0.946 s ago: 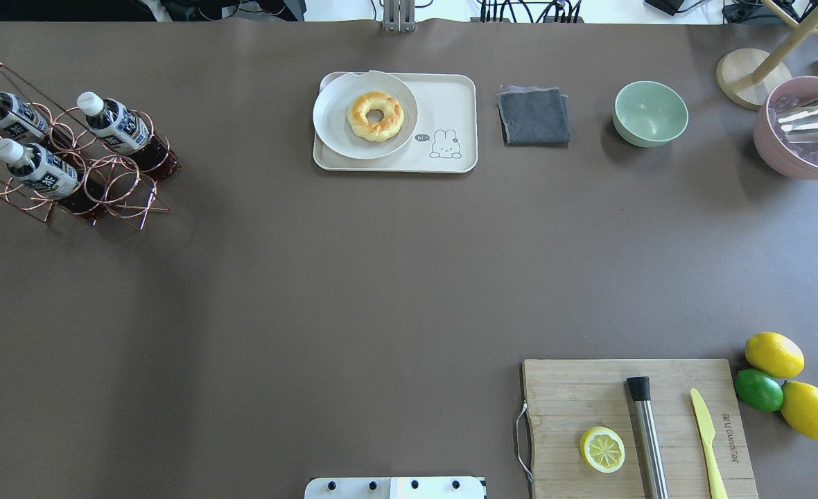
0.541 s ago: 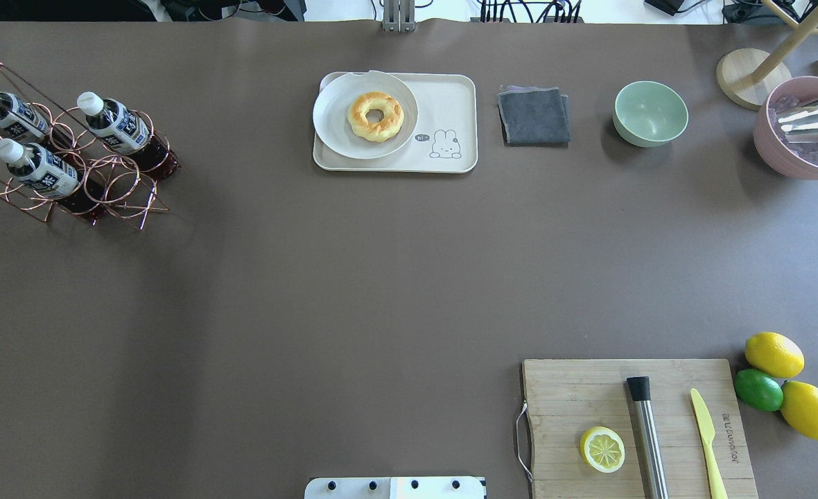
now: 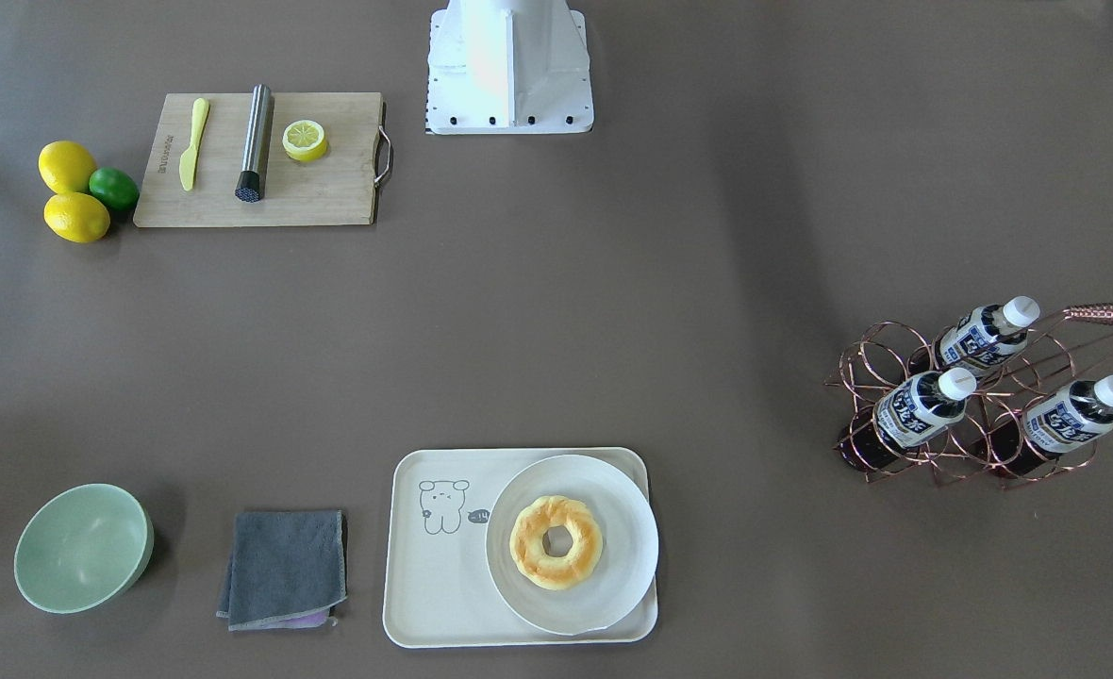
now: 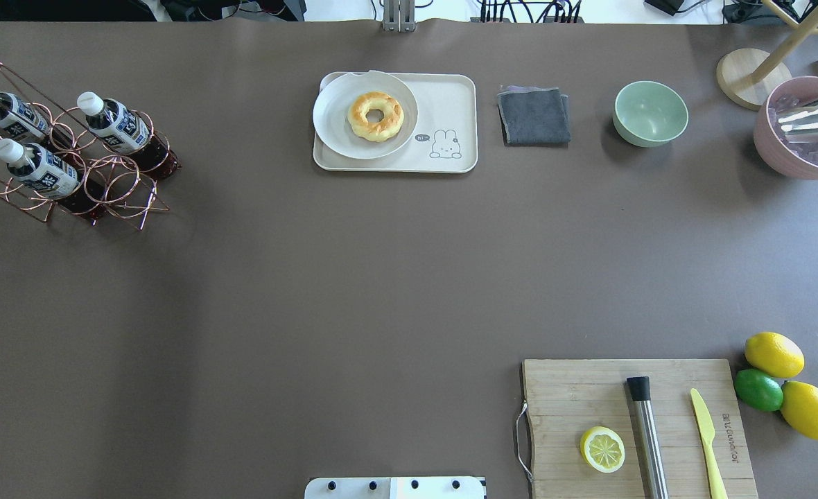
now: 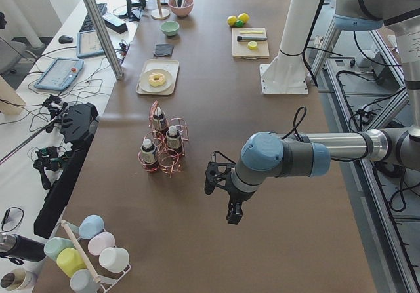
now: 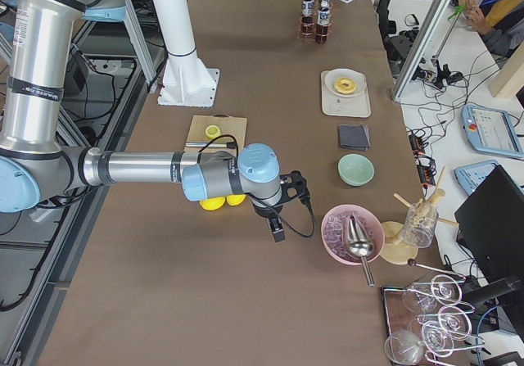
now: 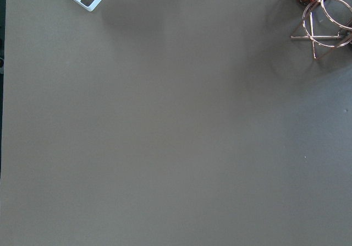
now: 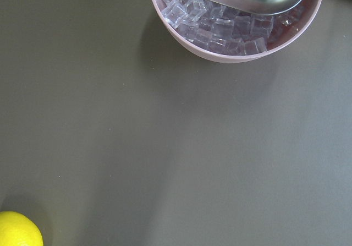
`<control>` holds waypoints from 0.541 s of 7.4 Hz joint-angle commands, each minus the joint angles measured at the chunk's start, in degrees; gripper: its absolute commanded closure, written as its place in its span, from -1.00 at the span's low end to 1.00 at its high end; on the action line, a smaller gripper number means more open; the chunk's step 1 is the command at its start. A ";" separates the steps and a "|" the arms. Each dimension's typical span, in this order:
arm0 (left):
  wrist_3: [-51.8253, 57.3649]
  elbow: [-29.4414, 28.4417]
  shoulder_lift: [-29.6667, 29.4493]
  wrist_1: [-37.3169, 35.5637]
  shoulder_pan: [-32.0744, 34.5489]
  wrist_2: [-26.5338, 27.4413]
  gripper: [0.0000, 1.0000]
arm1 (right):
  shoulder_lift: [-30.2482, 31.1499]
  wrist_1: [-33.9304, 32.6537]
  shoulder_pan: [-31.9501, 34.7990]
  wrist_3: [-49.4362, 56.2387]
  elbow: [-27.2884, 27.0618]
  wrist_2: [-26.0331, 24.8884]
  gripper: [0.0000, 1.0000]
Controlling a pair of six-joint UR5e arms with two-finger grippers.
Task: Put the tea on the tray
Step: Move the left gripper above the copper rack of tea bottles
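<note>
The tea [image 4: 114, 125] leans in a rack [image 4: 126, 188], well apart from the tray [image 4: 450, 104], whose bare end beside the plate [image 4: 329, 118] leaves it room. The left claw [image 5: 233, 214] and right claw [image 6: 277, 232] hang far from the tray; whether either is open cannot be told.

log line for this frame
tea: in rack | tray: plate, donut, no tea | left gripper: short of rack | right gripper: near ice bowl

doughnut [image 4: 376, 116] on plate [image 4: 331, 114], cloth [image 4: 534, 116], green bowl [image 4: 650, 113]
</note>
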State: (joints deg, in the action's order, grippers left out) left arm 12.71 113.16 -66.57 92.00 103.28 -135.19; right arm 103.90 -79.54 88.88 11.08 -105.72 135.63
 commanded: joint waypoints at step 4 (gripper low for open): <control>-4.71 -2.50 -3.65 -0.25 -7.03 0.02 -0.94 | -4.03 -3.84 -2.38 -0.09 -2.04 -3.35 -1.00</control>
State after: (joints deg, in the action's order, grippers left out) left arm 10.05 111.13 -69.32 91.61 98.27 -135.07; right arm 102.26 -81.25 88.15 10.99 -108.28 132.92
